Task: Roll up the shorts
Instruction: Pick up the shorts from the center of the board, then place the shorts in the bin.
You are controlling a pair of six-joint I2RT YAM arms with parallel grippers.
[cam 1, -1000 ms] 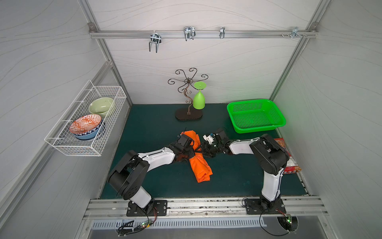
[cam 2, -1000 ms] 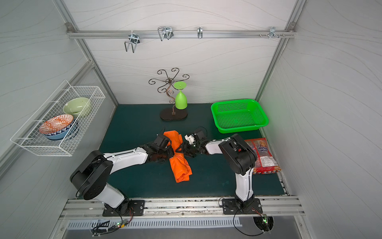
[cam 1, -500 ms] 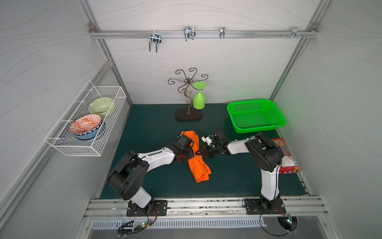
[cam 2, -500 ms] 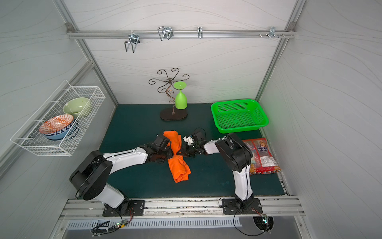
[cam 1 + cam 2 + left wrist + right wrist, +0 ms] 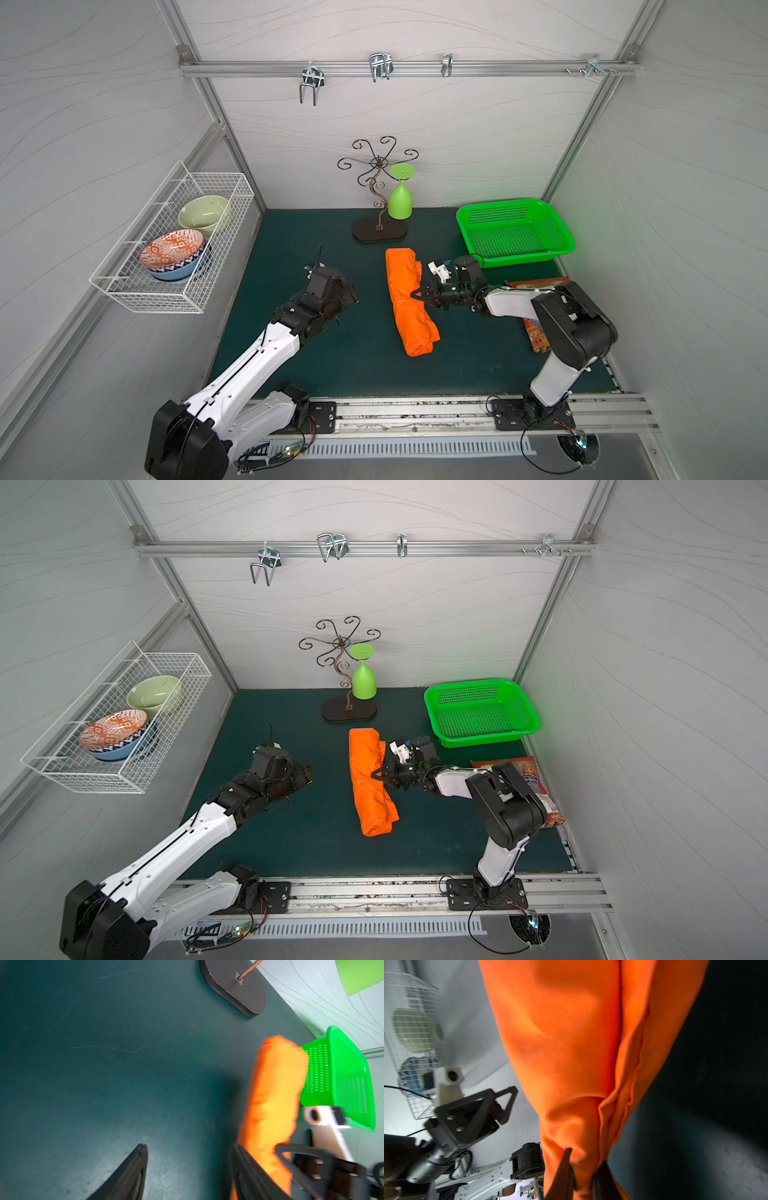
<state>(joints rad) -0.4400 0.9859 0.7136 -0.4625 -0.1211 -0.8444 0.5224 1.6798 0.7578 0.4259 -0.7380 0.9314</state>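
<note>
The right gripper (image 5: 582, 1157) is pinching a fold of the shorts (image 5: 409, 322), its jaws closed on the cloth midway along the side facing its arm. The left gripper (image 5: 188, 1147) is hanging over bare mat with its jaws apart and nothing between them, well apart from the shorts. The shorts are held up off the mat as a long, narrow, bright orange bundle, creased lengthwise, over the middle of the dark green mat (image 5: 316, 365), near the green basket (image 5: 515, 232). Pale panelled walls (image 5: 457, 124) are enclosing the space.
</note>
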